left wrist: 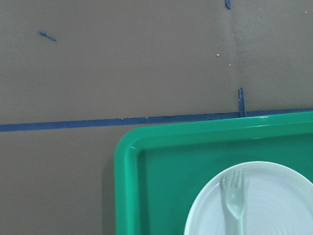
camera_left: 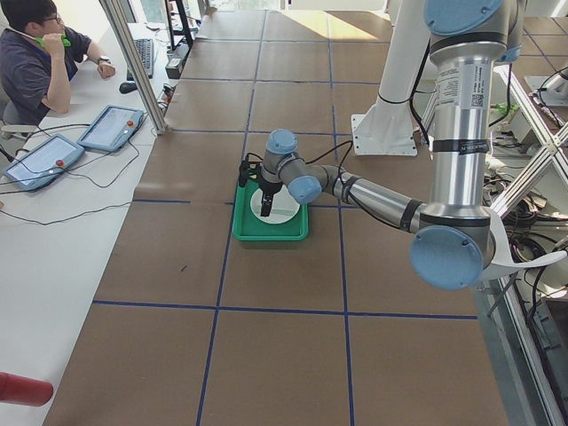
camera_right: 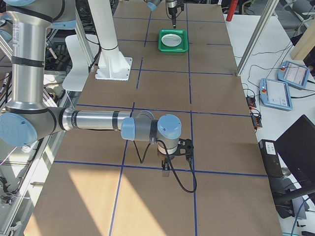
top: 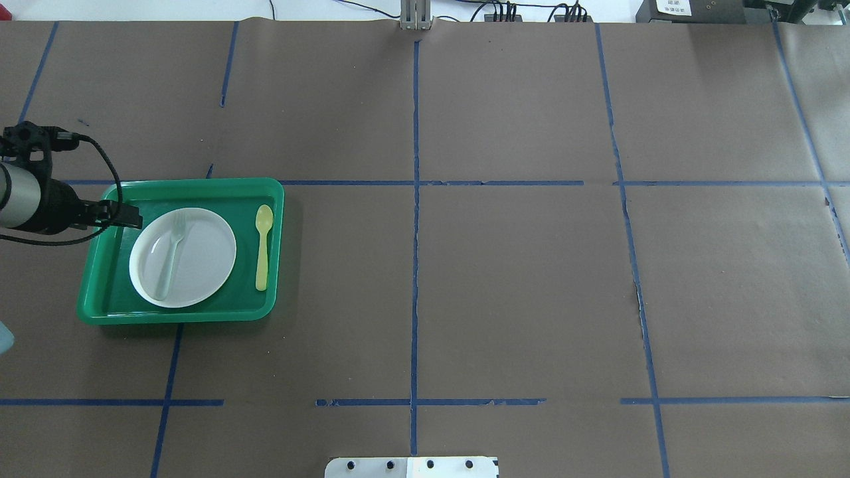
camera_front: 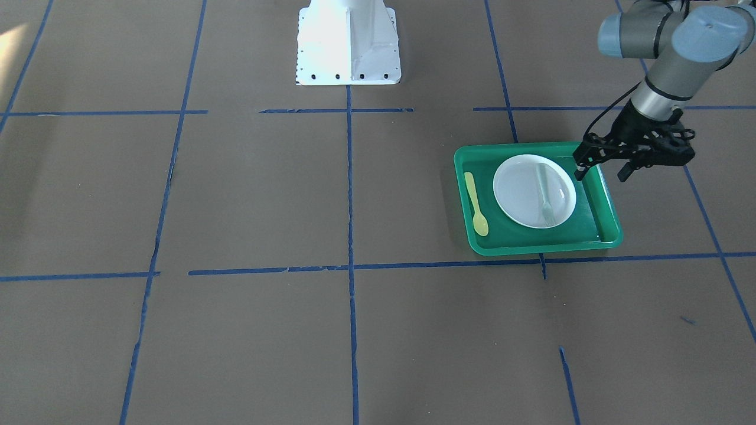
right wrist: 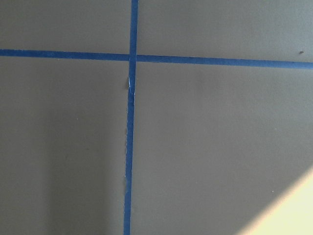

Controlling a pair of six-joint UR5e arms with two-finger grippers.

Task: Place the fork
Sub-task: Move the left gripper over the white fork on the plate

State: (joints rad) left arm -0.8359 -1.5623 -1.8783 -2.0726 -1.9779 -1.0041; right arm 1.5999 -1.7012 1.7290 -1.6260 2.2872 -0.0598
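The pale white plastic fork (camera_front: 544, 198) lies on the white plate (camera_front: 520, 195) inside the green tray (camera_front: 531, 249), tines toward the operators' side. It also shows in the overhead view (top: 171, 255) and the left wrist view (left wrist: 234, 198). My left gripper (camera_front: 601, 173) hovers over the tray's edge on the robot's left side, beside the plate, open and empty. In the overhead view (top: 133, 219) it is at the tray's left rim. My right gripper (camera_right: 167, 169) shows only in the exterior right view, low over bare table far from the tray; I cannot tell its state.
A yellow plastic spoon (camera_front: 475, 203) lies in the tray beside the plate, on the side away from my left gripper. Brown paper with blue tape lines covers the table. The robot's white base (camera_front: 348, 41) stands at the table's robot side.
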